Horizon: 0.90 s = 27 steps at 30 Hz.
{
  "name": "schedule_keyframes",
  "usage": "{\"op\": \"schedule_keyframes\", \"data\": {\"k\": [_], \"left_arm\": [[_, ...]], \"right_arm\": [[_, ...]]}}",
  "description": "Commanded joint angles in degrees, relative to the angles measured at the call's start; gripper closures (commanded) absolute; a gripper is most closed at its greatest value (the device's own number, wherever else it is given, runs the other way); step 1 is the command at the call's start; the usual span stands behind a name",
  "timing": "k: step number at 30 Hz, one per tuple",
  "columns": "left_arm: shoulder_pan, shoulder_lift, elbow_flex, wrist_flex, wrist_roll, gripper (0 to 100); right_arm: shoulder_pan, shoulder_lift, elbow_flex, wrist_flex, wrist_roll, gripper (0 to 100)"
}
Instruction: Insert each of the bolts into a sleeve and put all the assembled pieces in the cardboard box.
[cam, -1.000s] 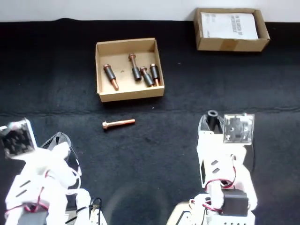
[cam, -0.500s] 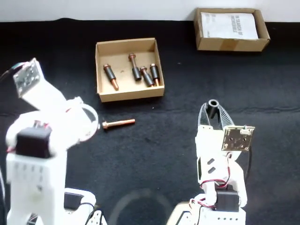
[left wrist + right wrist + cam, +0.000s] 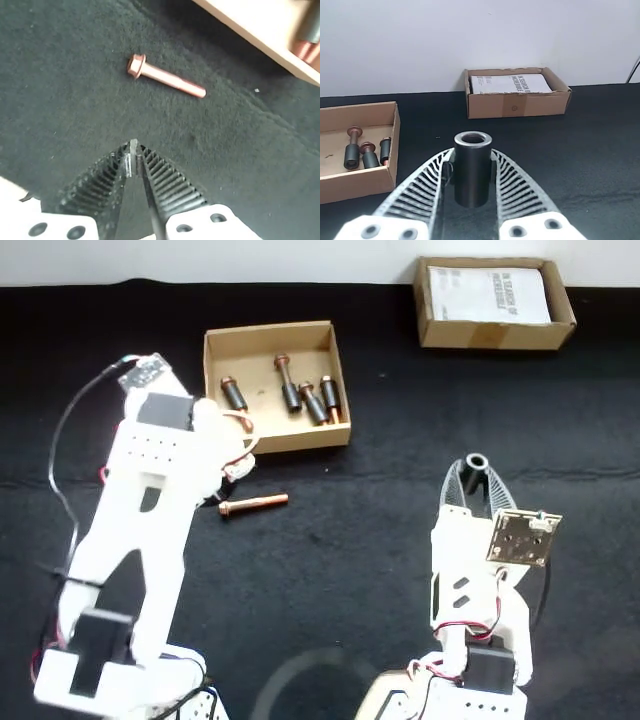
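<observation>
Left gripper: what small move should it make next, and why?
Probably open the left gripper and ease it forward over the bolt. Its jaws are shut, and the bolt lies loose on the black mat just ahead of the tips, outside the cardboard box. The right gripper holds a sleeve upright, so the bolt is the missing part.

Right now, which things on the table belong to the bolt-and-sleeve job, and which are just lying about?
Job:
- loose bolt on the cloth
- sleeve held in the right gripper
- cardboard box
- four assembled pieces inside it

Lying about:
- other box at the far right
- printed sheet in it
</observation>
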Motion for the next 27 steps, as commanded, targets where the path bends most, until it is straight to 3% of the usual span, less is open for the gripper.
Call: {"op": "schedule_keyframes", "data": {"k": [1,11,15,23,27], "left_arm": [[0.57,2.07,1.63,-5.45,0.7,99],[1.1,6.46,13.85,-24.88,21.01,99],[0.92,7.87,14.81,-27.69,22.51,97],[0.84,8.22,14.73,-27.87,22.68,77],[0.75,9.27,17.71,-34.81,22.59,77]], "right_arm": [[1.71,-0.66,-0.22,-0.22,0.09,99.1],[2.07,-1.01,-0.84,8.57,1.93,99.1],[2.07,-0.92,-1.27,8.48,5.36,99.1],[1.98,-0.57,-3.56,9.01,5.36,99.1],[1.63,-0.57,-3.65,10.51,5.36,99.1]]}}
